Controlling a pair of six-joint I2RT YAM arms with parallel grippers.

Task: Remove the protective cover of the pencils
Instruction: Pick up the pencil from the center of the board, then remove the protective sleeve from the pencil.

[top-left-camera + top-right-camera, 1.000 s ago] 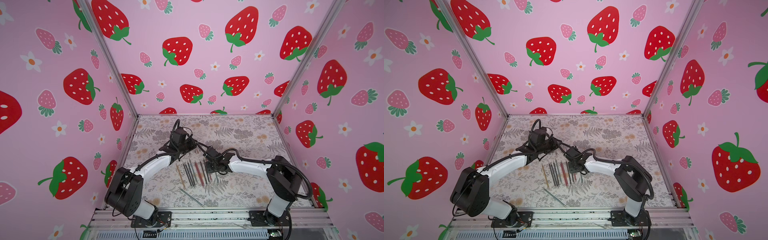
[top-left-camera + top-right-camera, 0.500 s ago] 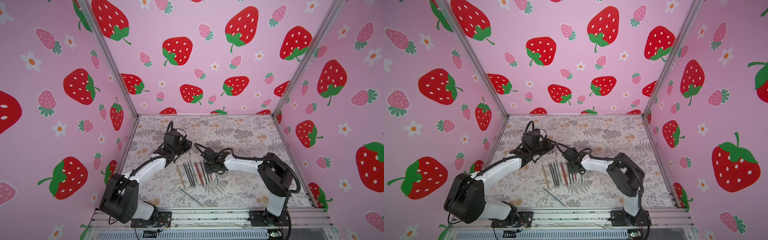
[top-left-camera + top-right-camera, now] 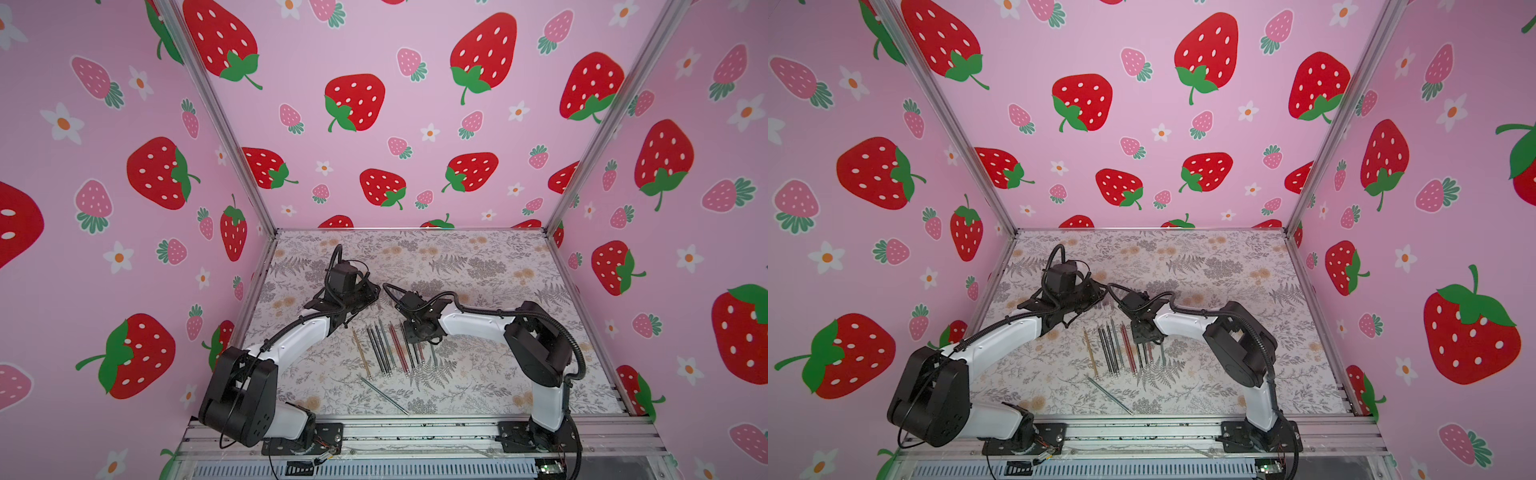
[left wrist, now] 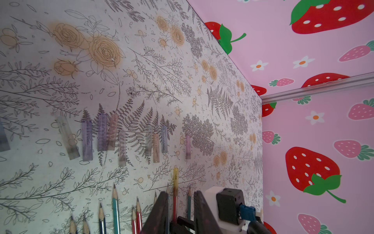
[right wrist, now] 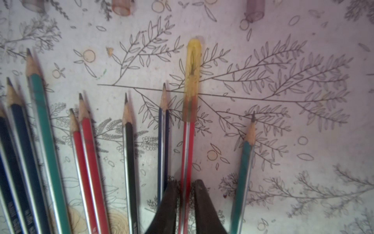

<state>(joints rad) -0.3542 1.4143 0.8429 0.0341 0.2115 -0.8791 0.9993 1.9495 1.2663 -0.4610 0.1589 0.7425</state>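
Note:
Several thin pencils lie side by side mid-table, tips pointing to the back wall. One red pencil wears a translucent yellow protective cover over its tip. My right gripper is down on the row, shut on that red pencil's shaft behind the cover. My left gripper hovers just beyond the tips, turned on its side. It is narrowly open and empty, and the covered tip shows through its gap.
A row of loose clear covers lies on the floral table just past the pencil tips. One grey pencil lies askew near the front rail. The right arm's wrist block sits close beside my left fingers. Pink walls enclose three sides.
The right gripper has shifted slightly left and narrowed its jaws onto the red pencil. The left gripper has drawn back a little to the left, its opening unchanged.

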